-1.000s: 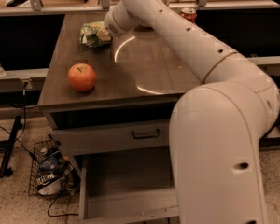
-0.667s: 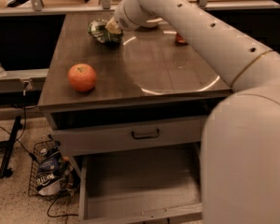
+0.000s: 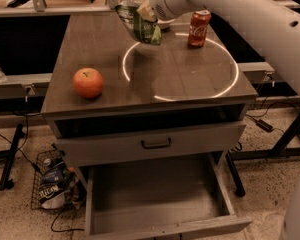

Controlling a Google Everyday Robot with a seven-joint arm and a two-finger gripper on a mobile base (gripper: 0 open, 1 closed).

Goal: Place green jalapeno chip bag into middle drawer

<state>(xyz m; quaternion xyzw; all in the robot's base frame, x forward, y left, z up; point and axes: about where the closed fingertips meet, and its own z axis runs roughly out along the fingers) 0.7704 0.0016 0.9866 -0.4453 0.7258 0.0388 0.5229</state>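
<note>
The green jalapeno chip bag (image 3: 143, 26) hangs in the air above the back of the cabinet top, its lower end dangling over the ring of light. My gripper (image 3: 145, 13) is shut on the bag's upper end, and the white arm reaches in from the top right. The middle drawer (image 3: 155, 196) is pulled open at the bottom of the cabinet, with a bare grey floor and thin side walls, well below and in front of the bag.
A red apple (image 3: 88, 82) sits on the left of the cabinet top (image 3: 105, 49). A red soda can (image 3: 198, 28) stands at the back right. A shut drawer front with a dark handle (image 3: 156, 144) lies above the open drawer. A wire basket (image 3: 52, 181) is on the floor at the left.
The bag has been lifted off the cabinet top and now hangs from the gripper. The arm has risen and swung right, uncovering the soda can and the open drawer.
</note>
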